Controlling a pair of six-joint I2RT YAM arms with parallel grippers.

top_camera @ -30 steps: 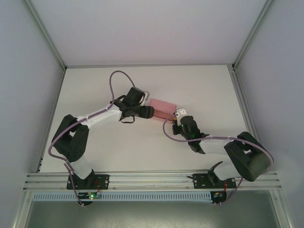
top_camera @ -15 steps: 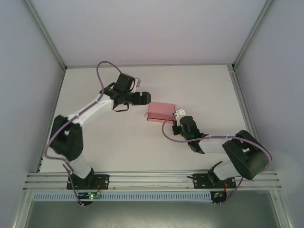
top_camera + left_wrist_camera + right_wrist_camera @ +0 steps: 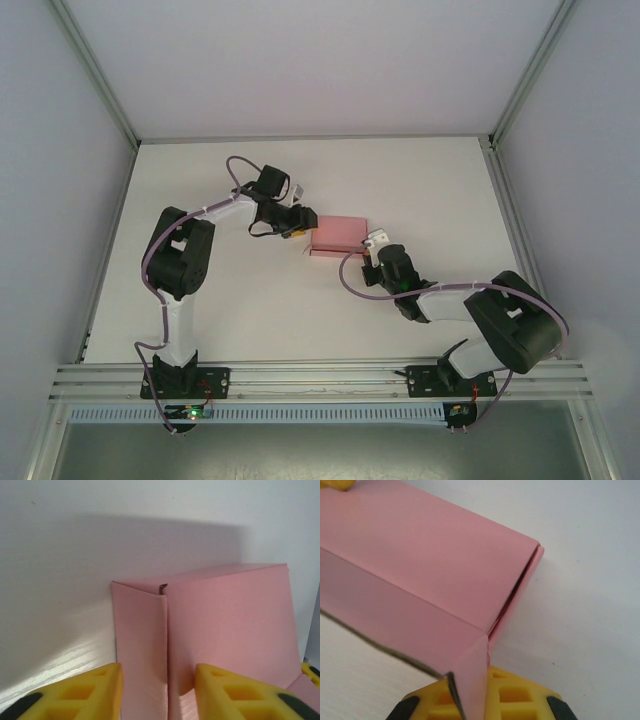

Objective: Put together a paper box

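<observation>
The pink paper box (image 3: 337,233) lies folded up near the table's middle, between my two grippers. My left gripper (image 3: 303,230) is at its left end. In the left wrist view the box (image 3: 225,625) stands close ahead, and the gripper (image 3: 157,695) is open with the box's vertical corner fold between its yellow fingers (image 3: 95,692). My right gripper (image 3: 373,243) is at the box's right near corner. In the right wrist view it (image 3: 480,700) is shut on a side flap of the box (image 3: 420,555), whose end flap gapes slightly at the far corner.
The white table (image 3: 230,310) is bounded by an aluminium frame and grey walls. Purple cables loop off both wrists, one beside the right gripper (image 3: 352,278). The arm bases stand at the near rail (image 3: 320,380).
My left arm lifted off the box, swung back-left, then came back to the box's left end with its elbow folded in. The box shifted slightly. The right gripper kept its hold.
</observation>
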